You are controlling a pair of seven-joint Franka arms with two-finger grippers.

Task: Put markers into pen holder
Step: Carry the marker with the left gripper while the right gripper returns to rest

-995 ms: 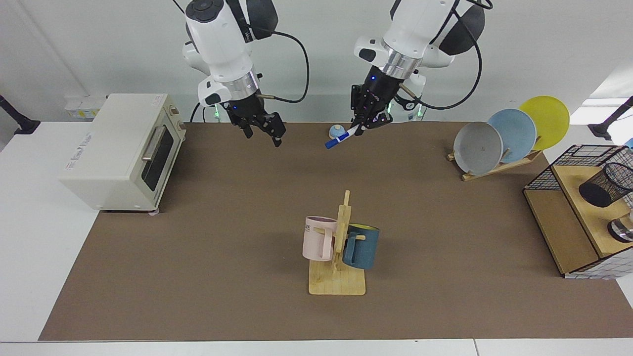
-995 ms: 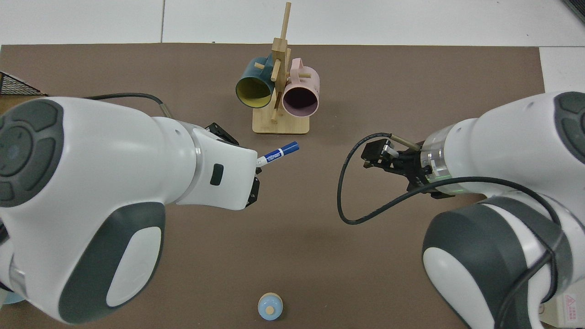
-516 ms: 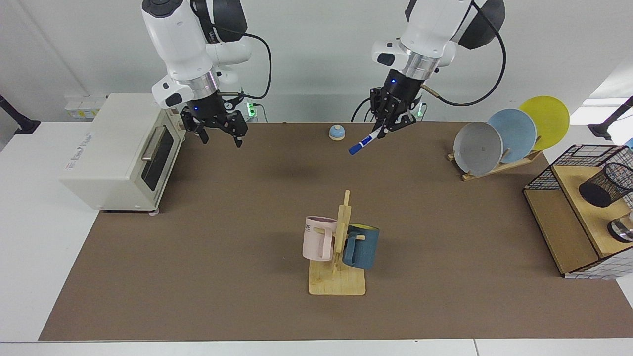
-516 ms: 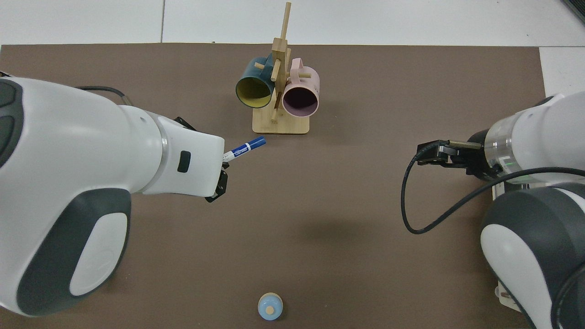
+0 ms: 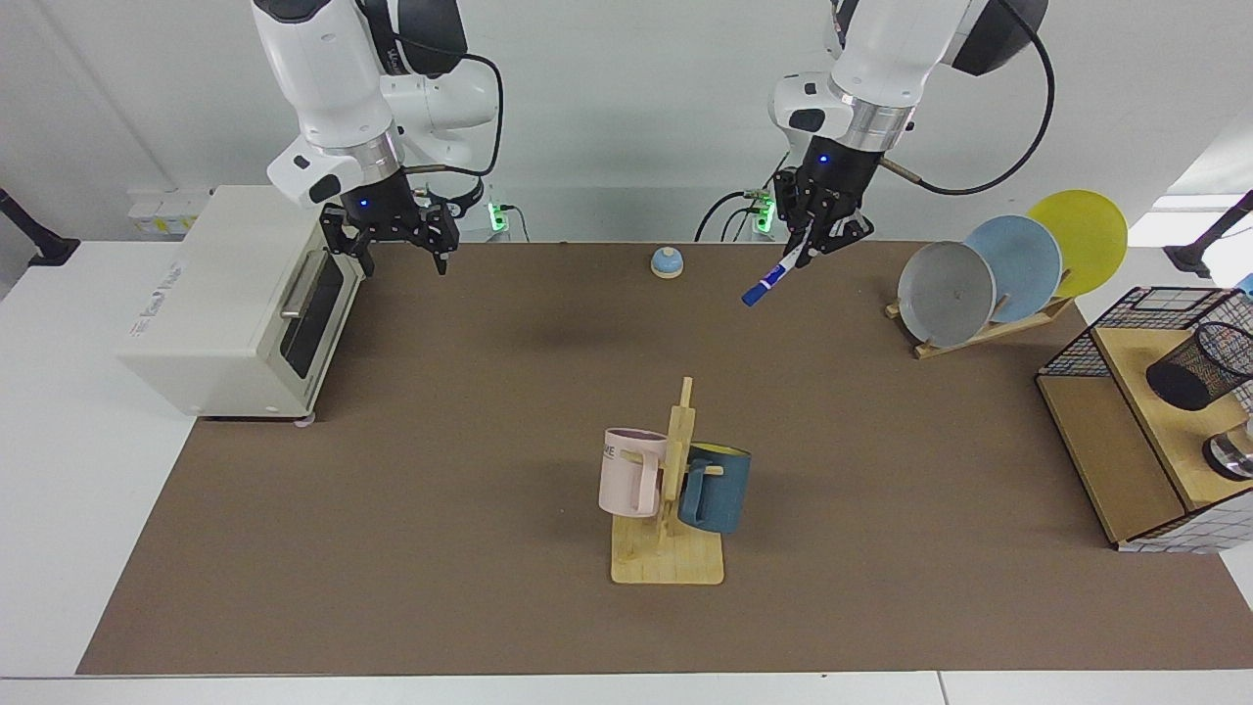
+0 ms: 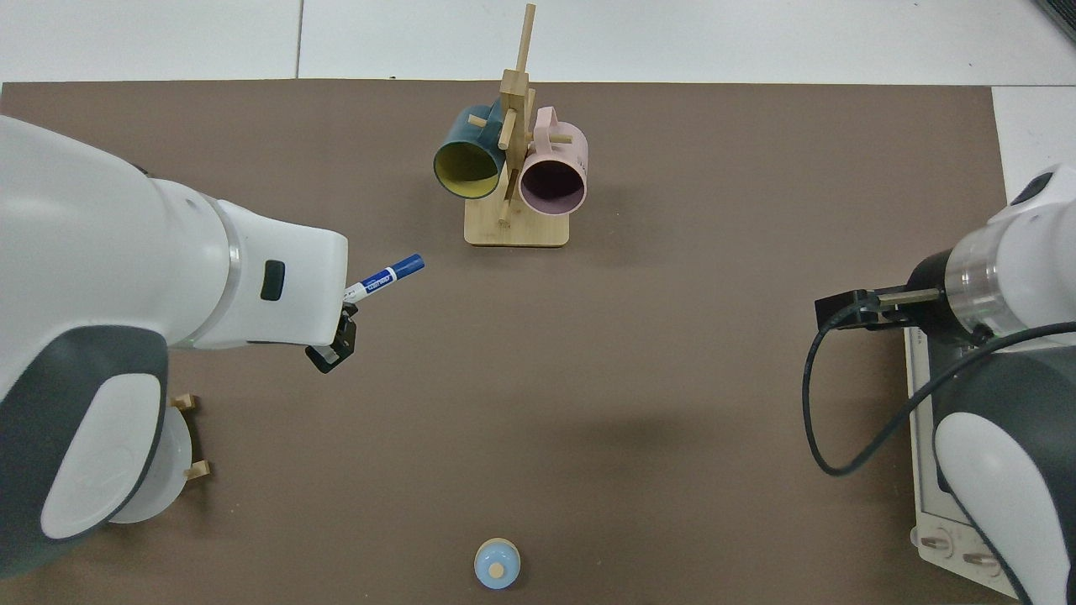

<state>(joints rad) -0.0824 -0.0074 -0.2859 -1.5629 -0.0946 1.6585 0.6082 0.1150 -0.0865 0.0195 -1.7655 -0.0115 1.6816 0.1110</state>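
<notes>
Facing view shows the left gripper (image 5: 815, 238) raised above the back of the bench (image 5: 470, 548), its fingers closed on the white end of the marker (image 5: 773, 277), which slants down with its blue cap lowest and clear of the surface. The pen holder (image 5: 1196, 364) stands upright on the wooden shelf box (image 5: 1106, 470) at the view's right edge, well apart from the marker, beyond the plate rack (image 5: 989, 328). The right gripper (image 5: 396, 240) hangs beside the toaster oven (image 5: 230, 299), fingers spread and empty. A mug tree (image 5: 671, 509) carrying a pink and a blue mug stands mid-bench, and a small blue bell (image 5: 667, 261) sits near the back edge. From above, the marker (image 6: 388, 276) juts out from under the left arm's wrist toward the mug tree (image 6: 514, 168).
</notes>
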